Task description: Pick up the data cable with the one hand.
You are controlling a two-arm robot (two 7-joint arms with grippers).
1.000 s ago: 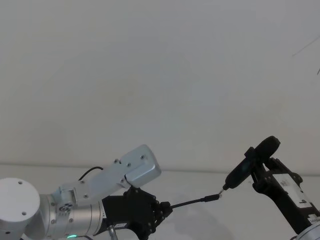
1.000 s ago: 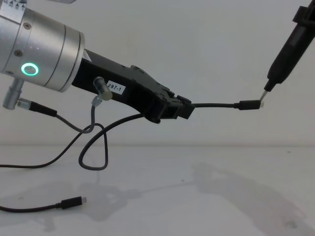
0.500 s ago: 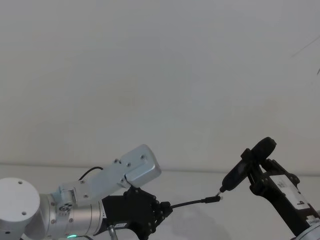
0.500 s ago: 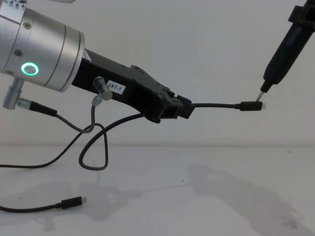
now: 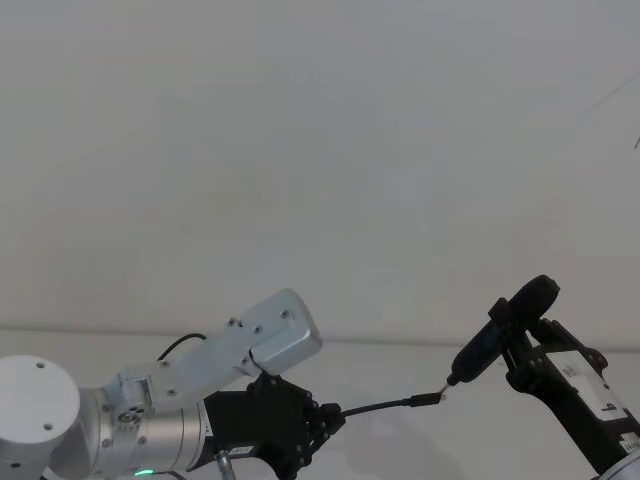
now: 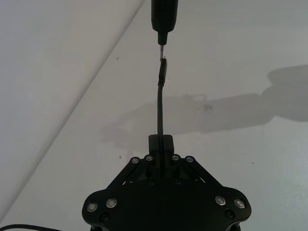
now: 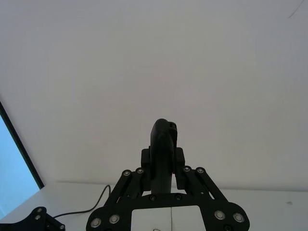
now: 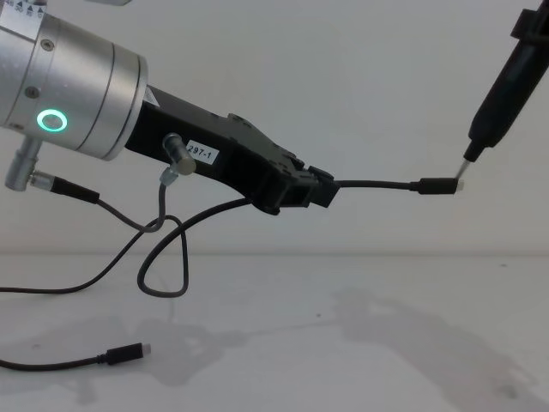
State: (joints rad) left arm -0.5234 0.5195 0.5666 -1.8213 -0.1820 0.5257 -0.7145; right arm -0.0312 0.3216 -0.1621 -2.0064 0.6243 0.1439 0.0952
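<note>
Data cable (image 8: 377, 184) clamped in left claw (image 8: 319, 190), plug meeting the pen tool (image 8: 502, 90) gripped by right claw (image 7: 163, 168).

The left pincer (image 8: 319, 190), clamped on the data cable (image 8: 377, 184), holds it out level well above the surface (image 8: 360, 343), leaving open room beneath. At the cable's plug end, the pen-like tool (image 8: 502, 90) gripped in the right pincer (image 5: 520, 345) blocks the way ahead, its tip touching or just beside the plug. Slack cable loops hang below the left arm, and another plug end (image 8: 124, 353) lies on the surface beneath them.
</note>
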